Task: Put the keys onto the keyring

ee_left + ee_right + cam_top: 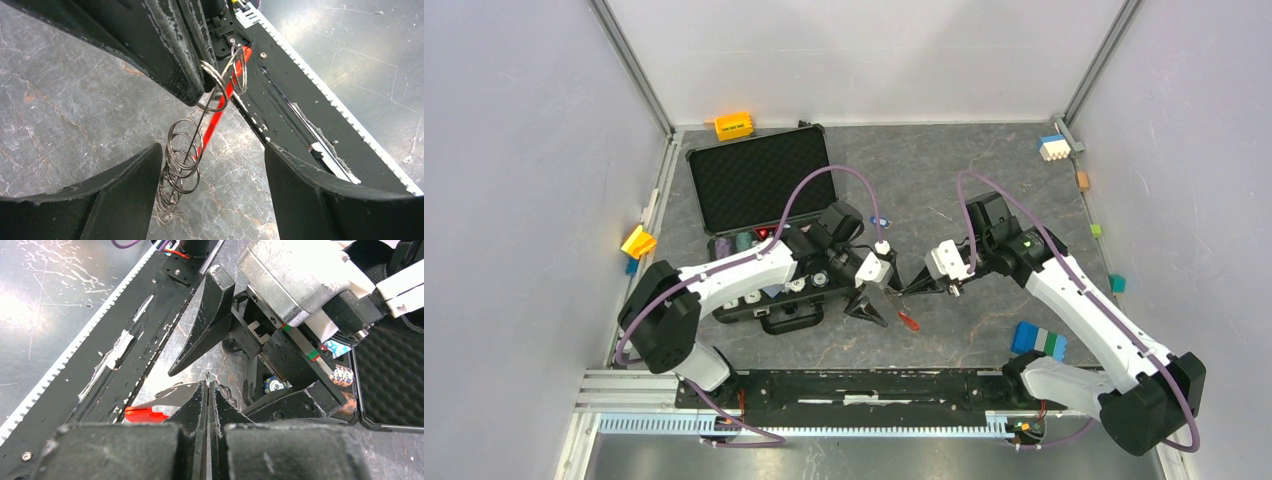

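The keyring (pixel 182 160) is a string of silvery wire rings with a red strip (pixel 220 110), and it hangs well above the marble table. My right gripper (pixel 207 390) is shut on its top ring, whose thin metal edge shows between the pads. In the top view the right gripper (pixel 907 288) is at mid-table with the red strip (pixel 908 320) below it. My left gripper (pixel 215 200) is open, one finger on each side of the hanging rings, the left finger (pixel 125 200) close beside them. A small blue-headed key (pixel 879 221) lies on the table behind the left gripper (pixel 879 295).
An open black case (pixel 759 185) with poker chips (pixel 275 385) stands at the left under my left arm. Coloured blocks sit around the edges: orange (pixel 734 125), yellow (pixel 638 242), white-blue (pixel 1053 148), blue-green (pixel 1039 340). The black base rail (pixel 864 388) runs along the near edge.
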